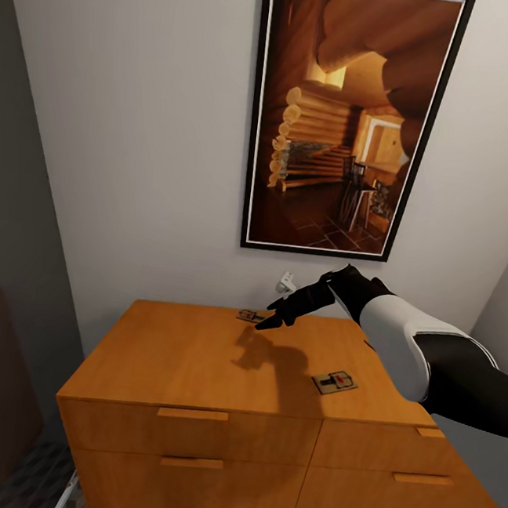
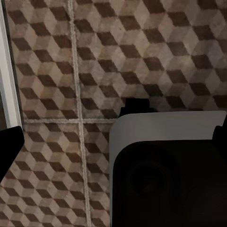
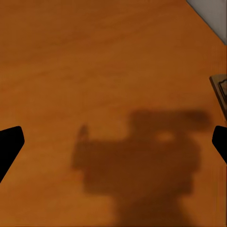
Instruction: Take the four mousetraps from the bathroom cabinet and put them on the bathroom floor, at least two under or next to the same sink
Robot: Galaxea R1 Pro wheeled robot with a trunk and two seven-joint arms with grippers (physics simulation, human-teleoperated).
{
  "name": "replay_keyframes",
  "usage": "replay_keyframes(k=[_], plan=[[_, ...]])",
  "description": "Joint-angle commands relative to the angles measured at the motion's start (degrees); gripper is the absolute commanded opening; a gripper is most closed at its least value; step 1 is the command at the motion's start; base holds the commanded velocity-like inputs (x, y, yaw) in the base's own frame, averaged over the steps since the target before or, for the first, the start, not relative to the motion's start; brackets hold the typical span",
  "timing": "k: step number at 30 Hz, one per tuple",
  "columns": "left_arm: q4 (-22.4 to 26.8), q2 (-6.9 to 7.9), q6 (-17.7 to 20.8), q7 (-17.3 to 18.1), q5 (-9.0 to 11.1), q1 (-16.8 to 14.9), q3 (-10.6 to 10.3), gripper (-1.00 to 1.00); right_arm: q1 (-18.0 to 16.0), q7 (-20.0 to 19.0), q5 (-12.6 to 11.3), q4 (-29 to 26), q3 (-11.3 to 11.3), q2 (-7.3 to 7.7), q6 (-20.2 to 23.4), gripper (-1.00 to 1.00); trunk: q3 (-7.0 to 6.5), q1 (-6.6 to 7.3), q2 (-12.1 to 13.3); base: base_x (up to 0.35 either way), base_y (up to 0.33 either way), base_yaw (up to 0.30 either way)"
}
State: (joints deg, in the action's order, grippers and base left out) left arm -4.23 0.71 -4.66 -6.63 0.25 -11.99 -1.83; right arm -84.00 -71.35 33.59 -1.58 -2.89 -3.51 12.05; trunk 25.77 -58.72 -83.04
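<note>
The cabinet (image 1: 195,358) is smooth, matt orange wood; the bathroom floor (image 2: 56,61) looks like printed, dull tile.

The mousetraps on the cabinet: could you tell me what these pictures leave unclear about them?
- Far mousetrap, head view: partly hidden behind the right gripper.
- A mousetrap, right wrist view: cut off by the picture edge.
- Near mousetrap: too small for detail.
- Cabinet drawers: shut, contents hidden.
</note>
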Motion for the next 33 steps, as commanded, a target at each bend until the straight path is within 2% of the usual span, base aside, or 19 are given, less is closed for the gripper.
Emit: replay_keyframes(k=[1,33], plan=[[-0.25,-0.01,-0.44,-0.14,0.02,-0.11,-0.19,1.0,-0.02,-0.2,-0.28,-0.09,-0.28,0.0,0.6,1.0,0.06,0.0,-0.04,0.057,0.0,0.0],[-0.25,-0.01,-0.44,-0.14,0.02,-0.08,-0.19,1.0,-0.02,-0.2,-0.28,0.24,-0.28,-0.09,0.6,1.0,0.06,0.0,-0.04,0.02,0.0,0.0]])
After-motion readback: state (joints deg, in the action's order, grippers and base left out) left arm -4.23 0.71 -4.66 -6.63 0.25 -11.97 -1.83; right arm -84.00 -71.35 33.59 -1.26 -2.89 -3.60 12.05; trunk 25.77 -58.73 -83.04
